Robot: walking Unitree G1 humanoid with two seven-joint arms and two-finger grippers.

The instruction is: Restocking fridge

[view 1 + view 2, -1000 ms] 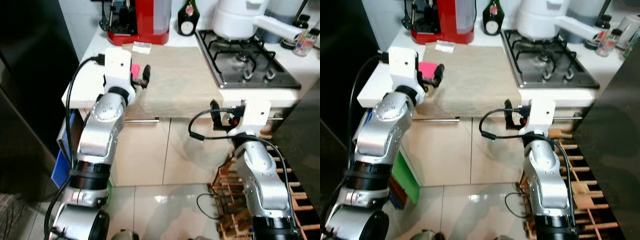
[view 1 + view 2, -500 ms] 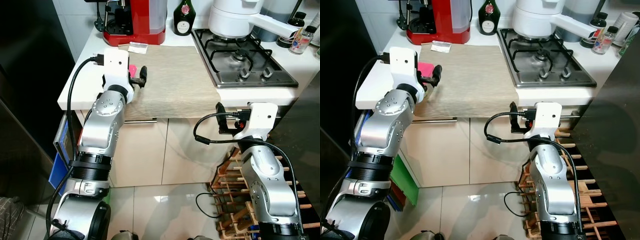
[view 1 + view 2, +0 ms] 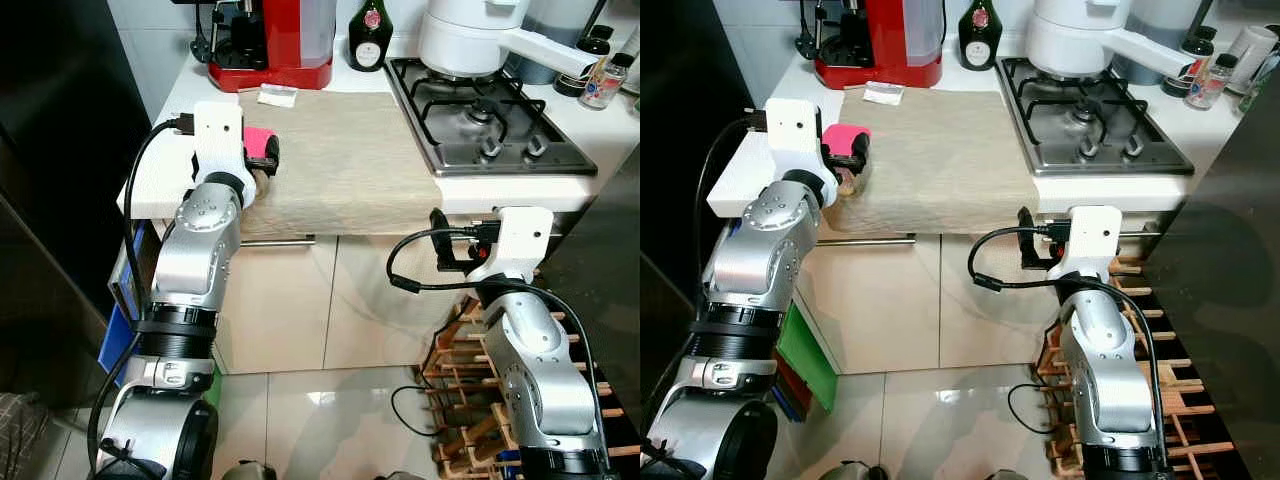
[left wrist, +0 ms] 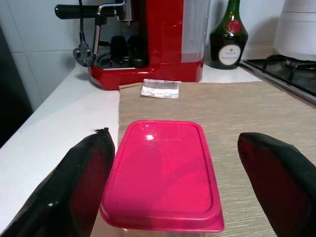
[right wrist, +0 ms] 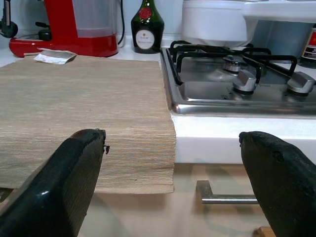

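You are looking at a white kitchen counter (image 3: pixel 165 175) with a beige mat (image 3: pixel 340 160) spread on it and hanging a little over the front edge. At the back stand a red coffee machine (image 3: pixel 272 40) and a dark green bottle (image 3: pixel 371 38). A small silver packet (image 3: pixel 277 96) lies on the mat just in front of the machine. To the right is a gas stove (image 3: pixel 490 125) with a white pot (image 3: pixel 470 40) on it.

The food box with the pink lid (image 4: pixel 163 173) sits at the left edge of the mat, near the front of the counter. Your left gripper (image 4: pixel 182 185) is at the box, its two black fingers (image 4: pixel 79 187) spread apart, one on each side of the lid. They do not press the box; a clear gap shows only on the right side.

Your right gripper (image 5: pixel 173 182) is lower, in front of the counter edge near a cabinet handle (image 5: pixel 224 196). Its fingers are also spread wide and hold nothing. A wooden rack (image 3: pixel 470 400) stands on the floor beside the right arm.
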